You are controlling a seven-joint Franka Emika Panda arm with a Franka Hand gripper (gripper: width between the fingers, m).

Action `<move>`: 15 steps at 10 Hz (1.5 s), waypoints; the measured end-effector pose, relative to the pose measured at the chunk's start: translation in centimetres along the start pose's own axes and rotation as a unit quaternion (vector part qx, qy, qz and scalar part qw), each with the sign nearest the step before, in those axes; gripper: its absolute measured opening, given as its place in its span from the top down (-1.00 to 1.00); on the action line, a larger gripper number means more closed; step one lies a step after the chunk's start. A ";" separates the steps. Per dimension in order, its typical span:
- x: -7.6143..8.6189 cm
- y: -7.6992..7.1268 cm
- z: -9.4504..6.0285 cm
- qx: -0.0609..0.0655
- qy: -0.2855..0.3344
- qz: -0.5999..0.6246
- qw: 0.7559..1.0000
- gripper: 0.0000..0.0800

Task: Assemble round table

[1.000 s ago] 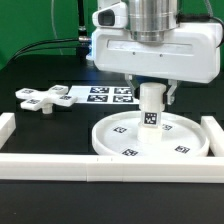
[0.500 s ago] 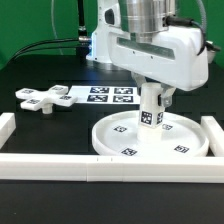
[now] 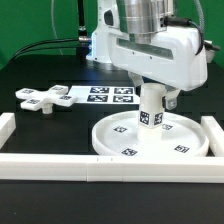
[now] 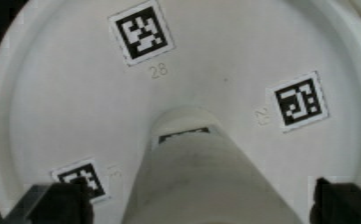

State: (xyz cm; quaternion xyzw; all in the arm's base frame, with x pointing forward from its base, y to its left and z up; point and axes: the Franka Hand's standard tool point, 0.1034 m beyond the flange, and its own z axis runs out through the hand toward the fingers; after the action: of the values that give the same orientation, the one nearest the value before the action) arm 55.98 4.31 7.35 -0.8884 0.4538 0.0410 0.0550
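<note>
The large rimmed round disc (image 3: 150,137) lies flat on the black table, tags facing up. The short cylindrical post (image 3: 150,109) stands upright on the disc's middle. My gripper (image 3: 152,95) is over it, opening around the post's upper part. In the wrist view the post (image 4: 203,175) runs between the two dark fingers (image 4: 58,200), with the disc (image 4: 212,70) spread beneath it. The cross-shaped four-arm piece (image 3: 41,98) lies on the table at the exterior view's left, apart from the gripper.
The marker board (image 3: 105,94) lies behind the disc. A long white border rail (image 3: 100,165) runs along the front, with short rails at the left (image 3: 6,130) and right (image 3: 214,130) sides. Green wall behind.
The arm's wrist has rotated since a second ago, and its body now sits skewed. The post stays upright on the disc. My gripper has opened wider since half a second ago.
</note>
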 end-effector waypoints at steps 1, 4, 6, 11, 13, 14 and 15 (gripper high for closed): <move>-0.1 -0.3 -0.1 0.000 0.002 -0.059 0.998 -0.59; -0.2 -0.4 -0.1 0.002 0.001 -0.194 0.981 -0.62; -0.2 -0.4 -0.1 0.001 0.001 -0.277 0.961 -0.62; -0.1 -0.3 -0.1 -0.008 0.005 -0.538 0.843 -0.62; 0.0 -0.3 -0.1 -0.009 0.004 -0.584 0.812 -0.62; 0.1 -0.2 -0.1 -0.009 0.004 -0.619 0.786 -0.62; 0.1 -0.2 -0.1 -0.009 0.004 -0.642 0.767 -0.62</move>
State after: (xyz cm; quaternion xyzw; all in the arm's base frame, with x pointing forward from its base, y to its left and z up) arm 56.20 4.36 7.49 -0.9732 -0.2224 -0.0029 0.0586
